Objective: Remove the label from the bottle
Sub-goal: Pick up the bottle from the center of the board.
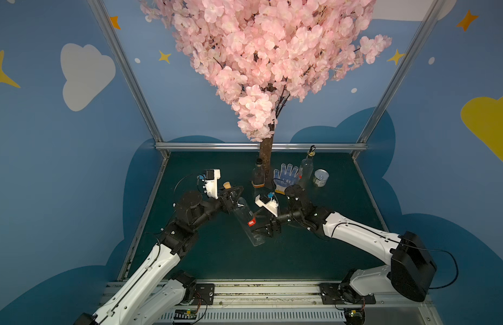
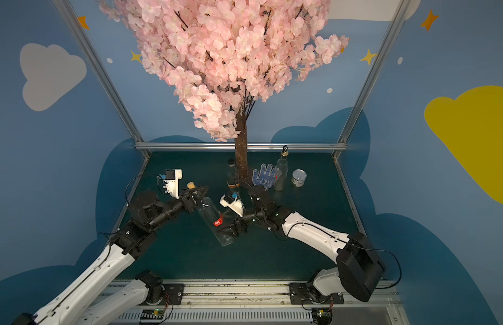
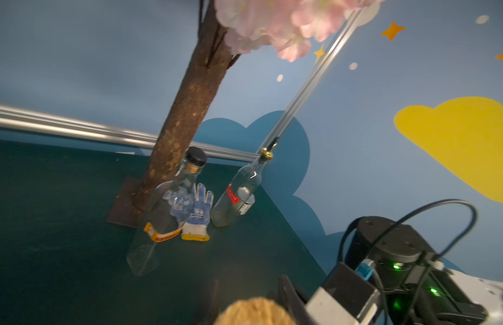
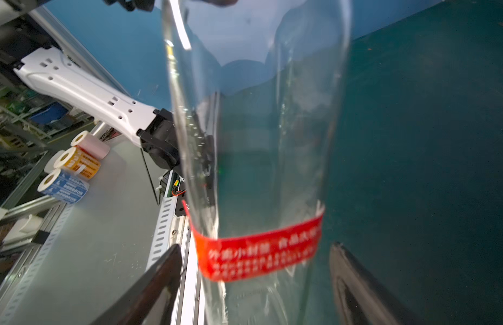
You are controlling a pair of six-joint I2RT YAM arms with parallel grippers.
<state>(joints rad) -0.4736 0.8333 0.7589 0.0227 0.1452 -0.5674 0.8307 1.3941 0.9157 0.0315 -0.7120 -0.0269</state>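
A clear glass bottle hangs tilted over the middle of the green table, its cork pointing to the far left. A red label wraps the lower body. My left gripper is shut on the bottle's neck just under the cork. My right gripper is open around the bottle at the label, with a gap between each finger and the glass.
At the back stand a tree trunk, a dark-capped bottle with an orange label, a blue-dotted glove, a bottle with a gold pourer and a tin can. Label rolls lie off the table.
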